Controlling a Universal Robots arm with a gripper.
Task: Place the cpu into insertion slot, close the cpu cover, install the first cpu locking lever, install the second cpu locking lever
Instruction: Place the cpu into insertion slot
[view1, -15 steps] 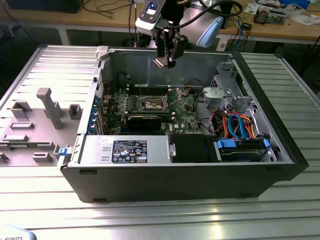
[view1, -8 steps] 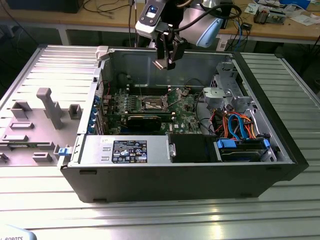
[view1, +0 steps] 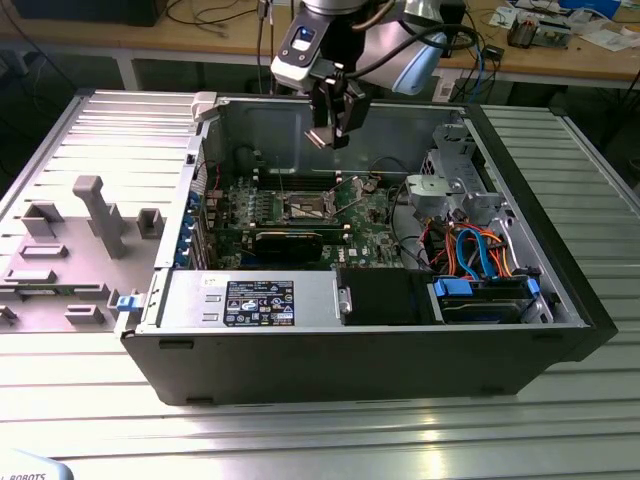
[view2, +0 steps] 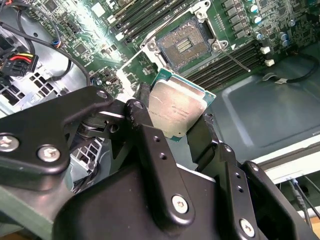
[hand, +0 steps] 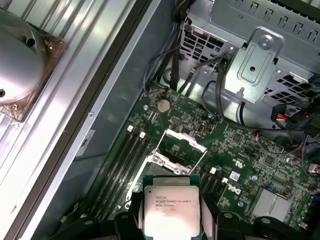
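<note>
**CPU held above the open socket, not yet seated**

The gripper (view2: 175, 106) pinches the cpu (view2: 176, 114) by two opposite edges, metal top facing the wrist cameras. In the exterior view the gripper (view1: 334, 126) hangs well above the insertion slot (view1: 305, 210), so the chip is in the air and clear of the board.

To do this step well, the chip should probably come down flat and square to the insertion slot (view2: 186, 42), with its edges parallel to the silver rim. In the second wrist view the chip looks turned relative to the slot. Any tilt or sideways slide on contact would likely risk the contact field. A straight, gentle descent with release only once it sits level seems wisest.

In the first wrist view the cpu cover (hand: 187, 138) stands raised at the far side of the slot. It leaves the opening free but sits close to the descent path. A thin metal rod (view2: 235, 59), apparently a locking lever, juts out beside the slot.

Memory slots (hand: 125, 160) flank the slot on both sides. A coin cell (hand: 163, 105) lies beyond the raised cover. A long black expansion card (view1: 288, 240) stands near the slot, and a drive cage (view1: 450, 185) with orange and blue cables (view1: 475, 250) sits well apart from it.
</note>
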